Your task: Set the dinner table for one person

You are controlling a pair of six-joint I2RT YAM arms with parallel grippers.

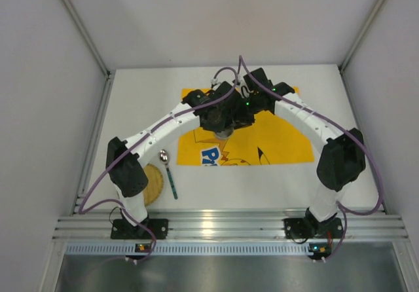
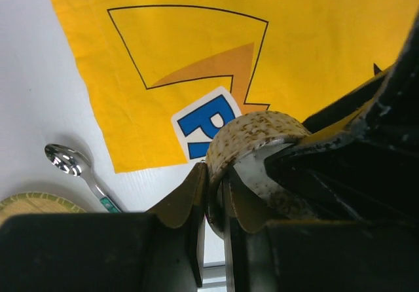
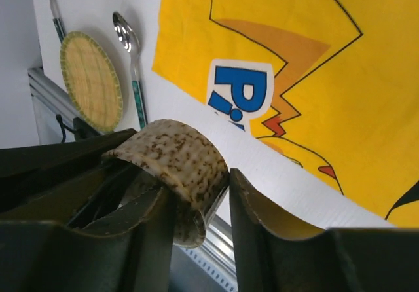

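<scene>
Left claw (image 2: 213, 197): narrow, pinched on the wall of the cup (image 2: 262, 131), one finger inside and one outside. The cup is round, cream glaze with brown speckle, and glossy pale inside.

Right claw (image 3: 200, 200): fingers straddle the opposite wall of the same cup. The gap is small and I can't tell if it's clamped.

Both claws meet over the placemat (image 1: 281, 141), a flat yellow cloth with black line art and a blue letter on a white patch. The cup is held clear of the cloth.

The table (image 1: 144, 102) is white, matte and flat and lies under everything.

The spoon (image 1: 169, 171) has a shiny metal bowl and a teal handle. It lies on bare table left of the placemat, just beside a round woven coaster (image 1: 154, 182) with a green rim.
</scene>
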